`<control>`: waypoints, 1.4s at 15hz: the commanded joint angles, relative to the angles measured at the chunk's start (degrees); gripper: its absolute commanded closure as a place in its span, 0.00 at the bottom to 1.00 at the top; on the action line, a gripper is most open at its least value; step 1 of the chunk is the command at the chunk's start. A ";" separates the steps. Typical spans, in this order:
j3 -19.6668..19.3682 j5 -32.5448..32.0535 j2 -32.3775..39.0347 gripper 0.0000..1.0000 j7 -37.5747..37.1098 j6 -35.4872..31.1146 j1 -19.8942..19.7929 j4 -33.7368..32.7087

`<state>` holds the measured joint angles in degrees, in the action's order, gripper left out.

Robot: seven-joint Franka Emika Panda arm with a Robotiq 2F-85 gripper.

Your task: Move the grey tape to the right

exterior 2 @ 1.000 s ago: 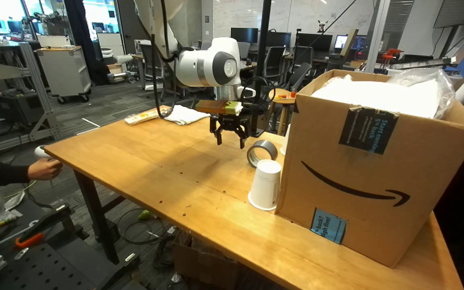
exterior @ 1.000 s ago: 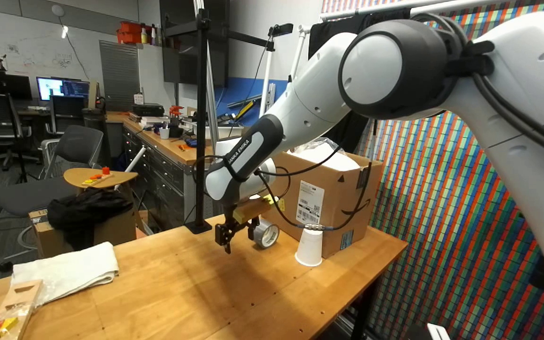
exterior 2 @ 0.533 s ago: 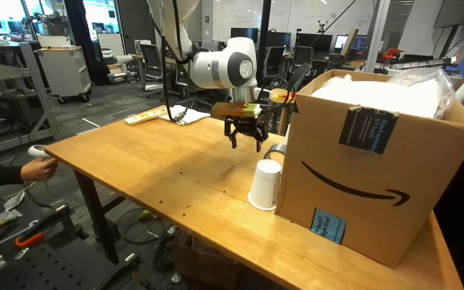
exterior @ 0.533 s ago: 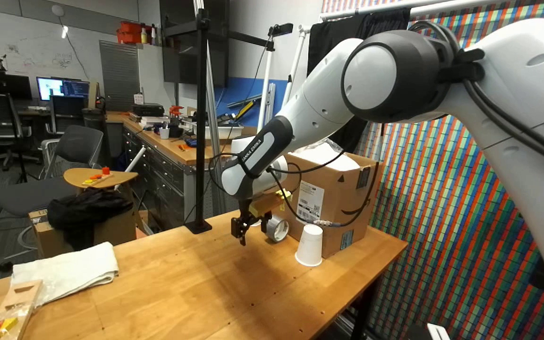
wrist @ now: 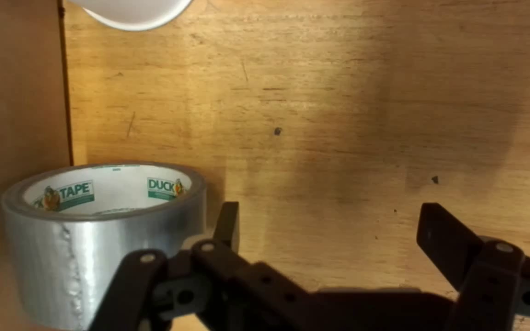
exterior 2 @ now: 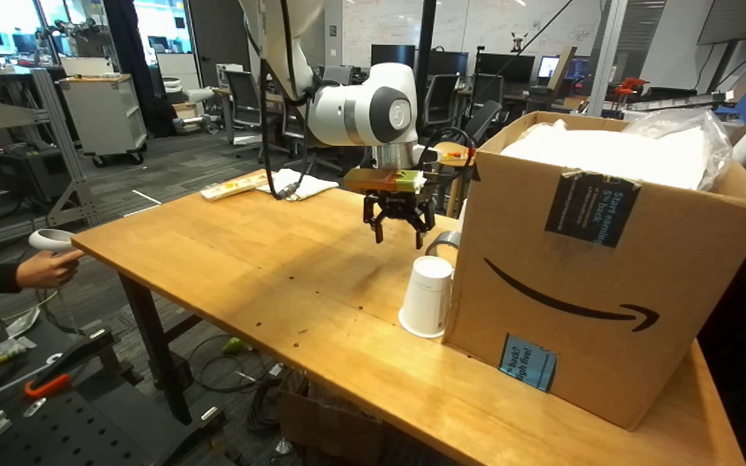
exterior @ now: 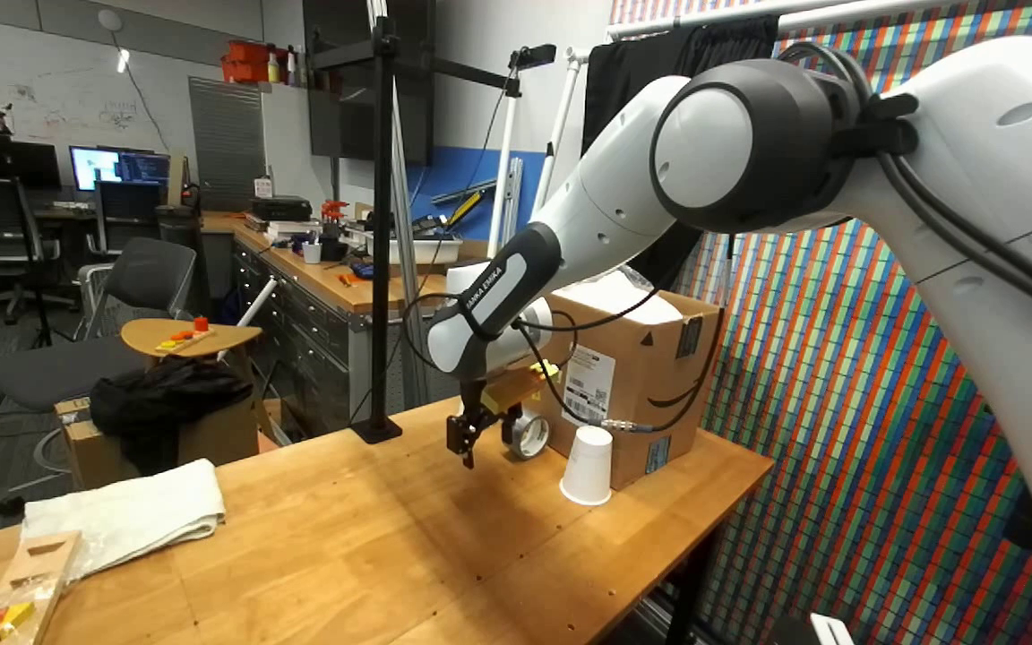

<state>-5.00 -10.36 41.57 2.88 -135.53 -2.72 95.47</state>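
The grey tape is a silvery roll standing on its edge on the table, close beside the cardboard box. It is partly hidden behind the white cup in an exterior view. In the wrist view the tape is at the lower left, its pale core showing. My gripper is open and empty, low over the table; it also shows in the other views. The tape is outside the jaws, by the outer side of one finger. I cannot tell whether they touch.
An upside-down white paper cup stands by the large cardboard box. A black post rises at the table's far edge. A folded white cloth and a wooden tray lie farther off.
Over the last second my open gripper and the tape have both moved right in both exterior views, toward the box. In the last half second they have shifted only slightly.
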 commanded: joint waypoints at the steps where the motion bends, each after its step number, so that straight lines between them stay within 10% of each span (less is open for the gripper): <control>1: -0.18 -0.55 -1.44 0.00 0.89 -1.18 -0.12 1.49; 14: -1.35 -0.50 0.69 0.00 1.08 0.51 -1.64 -4.98; 21: -1.14 -2.33 -4.59 0.00 0.01 -2.53 0.77 2.99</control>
<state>-5.97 -10.93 41.48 3.35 -135.66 -3.84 92.54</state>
